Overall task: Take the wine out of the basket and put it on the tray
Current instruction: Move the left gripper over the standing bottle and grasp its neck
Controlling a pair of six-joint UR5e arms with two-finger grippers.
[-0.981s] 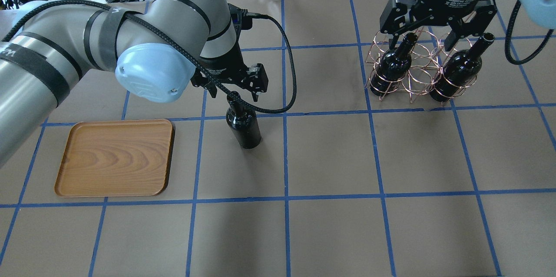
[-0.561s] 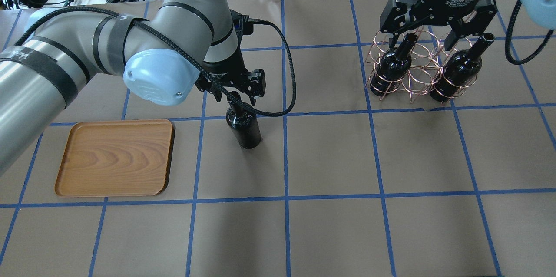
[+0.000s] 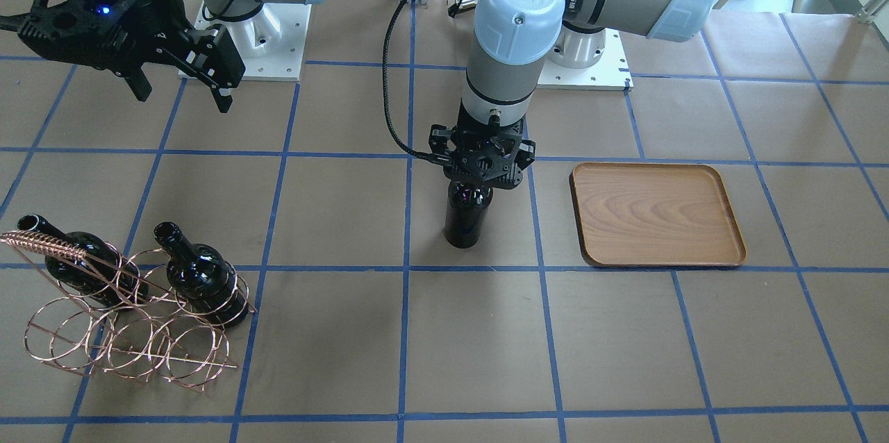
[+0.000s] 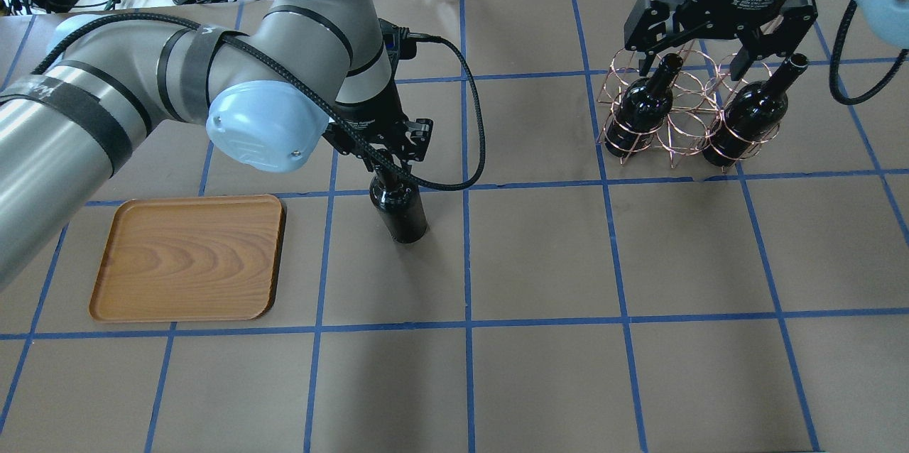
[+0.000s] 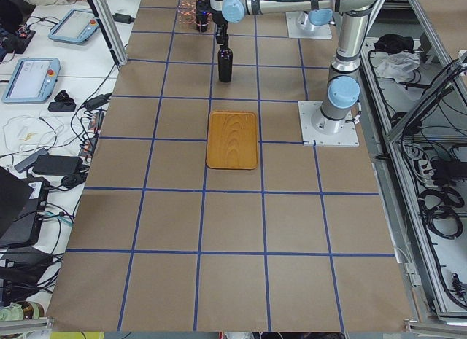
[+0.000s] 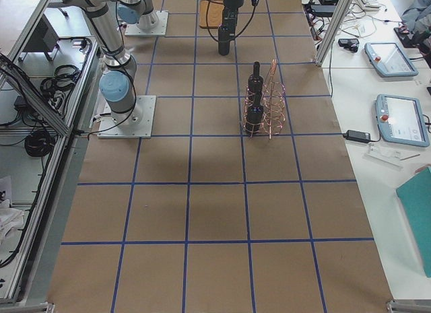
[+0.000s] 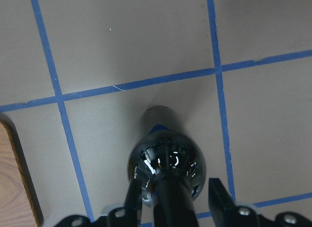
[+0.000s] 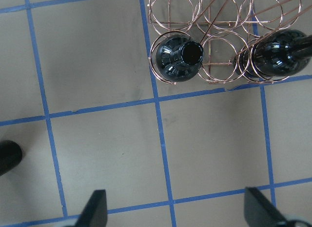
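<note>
- Black glass, the wine (image 4: pixel 399 211) stands upright on the brown table (image 4: pixel 540 261), in the same place as one second ago; it is near the tray (image 4: pixel 188 258) but not on it, and well apart from the basket (image 3: pixel 42 244)
- The left gripper (image 4: pixel 387 160) has come lower over the bottle neck
- Its fingers (image 7: pixel 218 200) were wide one second ago and are now narrow on both sides of the neck; the wrist view shows a small gap beside one finger
- The right gripper (image 4: pixel 692 71) hangs spread wide above the basket, almost as before
- Two other bottles (image 4: pixel 643 108) lean in the basket rings, not moved
</note>
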